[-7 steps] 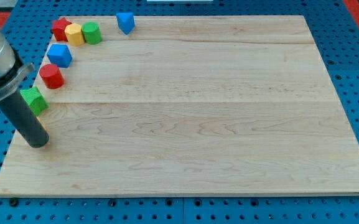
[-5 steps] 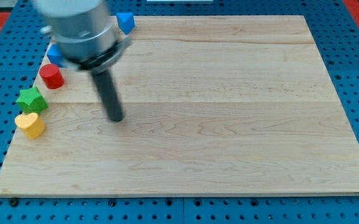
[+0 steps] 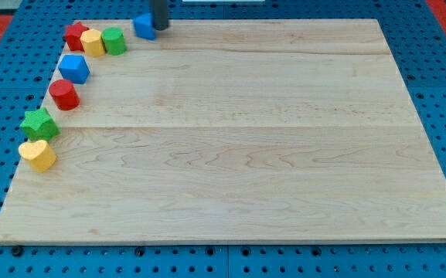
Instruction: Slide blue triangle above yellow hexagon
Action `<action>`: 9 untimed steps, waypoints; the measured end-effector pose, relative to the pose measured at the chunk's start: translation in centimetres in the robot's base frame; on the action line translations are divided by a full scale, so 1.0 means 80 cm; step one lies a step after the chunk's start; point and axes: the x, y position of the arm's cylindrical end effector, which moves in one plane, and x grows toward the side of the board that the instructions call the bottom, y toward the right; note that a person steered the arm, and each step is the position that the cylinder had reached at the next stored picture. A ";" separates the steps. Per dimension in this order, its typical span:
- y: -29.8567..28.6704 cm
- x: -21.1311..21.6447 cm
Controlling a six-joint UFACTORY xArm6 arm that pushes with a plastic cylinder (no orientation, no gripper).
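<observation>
- Camera view, the relation that matters: my tip [image 3: 160,28] stands at the view's top edge of the wooden board [image 3: 284,154], touching or all but touching the right side of the blue triangle [image 3: 144,26]. The triangle lies to the view's left of my tip, so a push from here would carry it leftward.
- Camera view, the goal: the yellow hexagon [image 3: 93,42] sits further to the view's left and a little lower, wedged between the red block [image 3: 74,35] and the green cylinder [image 3: 114,40]. The spot above it is the narrow strip of board at the view's top, just beyond the hexagon.
- I judge that the push should run leftward along the top edge, kept high enough to pass over the green cylinder instead of striking it.
- Jaws: I have none; I end in a plain rod, so there is nothing to spread or pinch with, and only its lower stretch shows in the picture.
- Camera view, the others: the blue block [image 3: 73,68], red cylinder [image 3: 64,94], green star [image 3: 39,123] and yellow heart [image 3: 37,154] line the view's left edge, well below the path.
- The risk, to my mind, is the triangle slipping off the board's top edge, since it lies close to it.
</observation>
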 end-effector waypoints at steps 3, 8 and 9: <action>-0.081 0.002; -0.064 0.035; -0.035 -0.005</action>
